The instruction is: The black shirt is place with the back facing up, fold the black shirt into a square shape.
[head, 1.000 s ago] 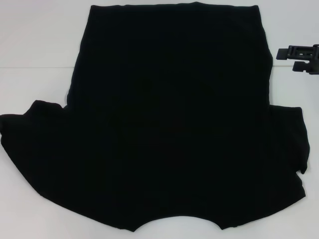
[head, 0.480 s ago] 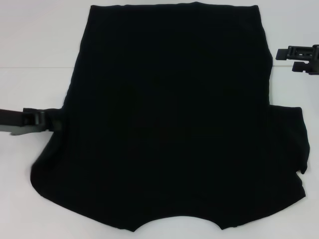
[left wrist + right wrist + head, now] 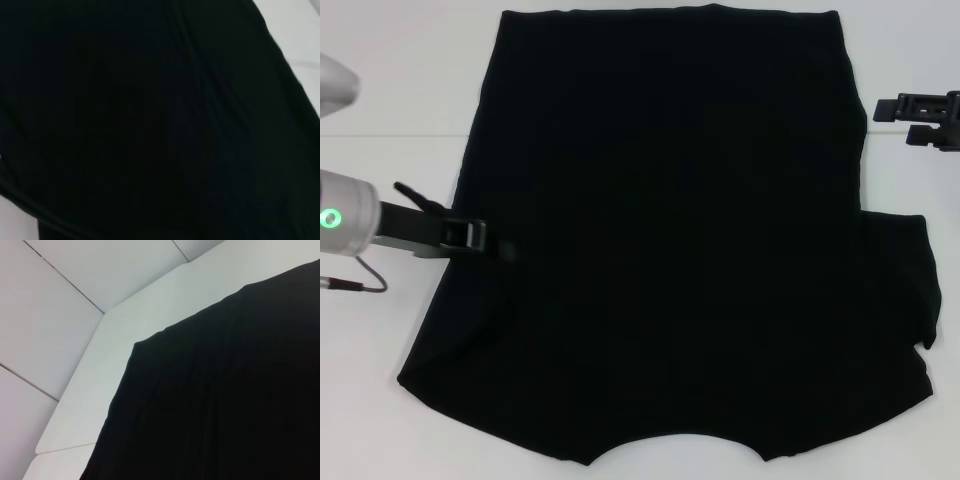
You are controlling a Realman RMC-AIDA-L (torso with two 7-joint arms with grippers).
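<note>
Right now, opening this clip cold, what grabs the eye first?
The black shirt fills most of the white table, its right sleeve folded back with part jutting past the side and its left sleeve folded in over the body. The left gripper reaches in over that folded left edge, while the right gripper waits off the cloth at the right.

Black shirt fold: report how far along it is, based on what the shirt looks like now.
Done: the black shirt lies flat on the table, and its left sleeve no longer sticks out. In hand: the left gripper sits over that folded-in edge. Left: part of the right sleeve still sticks out, the right gripper waits beside the shirt, and the body is not yet squared.
</note>
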